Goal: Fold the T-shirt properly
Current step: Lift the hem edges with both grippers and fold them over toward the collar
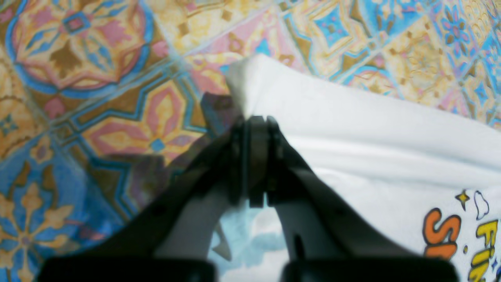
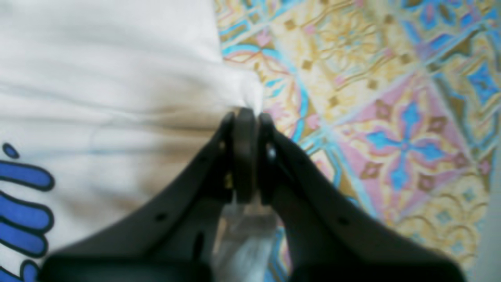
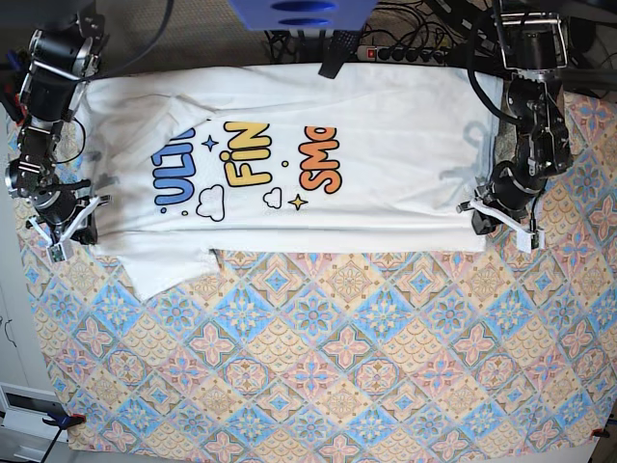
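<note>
Both grippers, left gripper (image 1: 254, 121) and right gripper (image 2: 245, 115), clamp T-shirt (image 3: 386, 145) edges; lift evenly, keep the fold taut

T-shirt (image 3: 386, 193) across the tablecloth (image 3: 337, 367), between both tools.

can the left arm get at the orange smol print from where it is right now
Probably not yet: the left gripper is shut on the T-shirt at its edge. The SMOL print lies only partly uncovered nearby, so letting go would likely free it.
</note>
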You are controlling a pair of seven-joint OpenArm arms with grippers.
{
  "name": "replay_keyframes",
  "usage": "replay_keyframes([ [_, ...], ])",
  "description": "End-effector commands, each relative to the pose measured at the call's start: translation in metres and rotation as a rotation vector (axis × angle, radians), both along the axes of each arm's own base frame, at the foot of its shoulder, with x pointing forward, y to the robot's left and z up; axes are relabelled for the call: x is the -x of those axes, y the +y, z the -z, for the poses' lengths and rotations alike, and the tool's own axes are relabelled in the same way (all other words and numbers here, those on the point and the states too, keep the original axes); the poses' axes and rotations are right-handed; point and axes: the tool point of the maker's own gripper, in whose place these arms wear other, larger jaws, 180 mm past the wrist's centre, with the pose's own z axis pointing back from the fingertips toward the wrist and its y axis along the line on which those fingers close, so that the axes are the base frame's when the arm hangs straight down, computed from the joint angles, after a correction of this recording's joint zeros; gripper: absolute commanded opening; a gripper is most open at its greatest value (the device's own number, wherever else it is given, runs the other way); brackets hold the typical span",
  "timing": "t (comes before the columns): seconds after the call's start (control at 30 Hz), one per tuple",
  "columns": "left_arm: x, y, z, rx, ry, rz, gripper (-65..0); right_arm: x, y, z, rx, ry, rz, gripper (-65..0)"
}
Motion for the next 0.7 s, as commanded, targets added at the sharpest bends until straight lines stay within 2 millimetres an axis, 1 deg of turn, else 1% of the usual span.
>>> replay_keyframes([
  [0.0, -0.006, 0.008, -0.016, -0.022, -0.051, -0.003, -64.7, -0.012, -0.013, -0.025, 0.035, -0.072, 0.003, -64.7],
  [0.07, -0.004, 0.016, -0.022, -0.031, -0.066, -0.022, -64.7, -0.007, -0.014, -0.029, 0.060, -0.072, -0.009, -64.7],
  [0.13, 0.000, 0.018, -0.025, -0.037, -0.071, -0.027, -64.7, -0.002, -0.015, -0.033, 0.081, -0.076, -0.014, -64.7],
  [0.2, 0.002, 0.016, -0.028, -0.041, -0.079, -0.018, -64.7, 0.003, -0.014, -0.036, 0.099, -0.077, -0.024, -64.7],
  [0.33, 0.017, 0.009, -0.032, -0.055, -0.081, 0.008, -64.7, 0.017, -0.010, -0.039, 0.138, -0.073, -0.058, -64.8],
  [0.43, 0.027, 0.007, -0.028, -0.058, -0.064, 0.016, -64.7, 0.029, -0.005, -0.041, 0.163, -0.071, -0.086, -64.8],
  [0.5, 0.035, 0.013, -0.025, -0.063, -0.049, 0.003, -64.7, 0.036, -0.001, -0.043, 0.178, -0.071, -0.105, -64.8],
  [0.57, 0.044, 0.021, -0.023, -0.070, -0.035, -0.019, -64.7, 0.039, 0.004, -0.048, 0.153, -0.093, -0.108, -64.8],
  [0.63, 0.052, 0.024, -0.019, -0.072, -0.018, -0.028, -64.7, 0.042, 0.009, -0.054, 0.111, -0.122, -0.102, -64.8],
  [0.67, 0.055, 0.024, -0.016, -0.072, -0.009, -0.028, -64.7, 0.046, 0.011, -0.053, 0.100, -0.121, -0.101, -64.8],
])
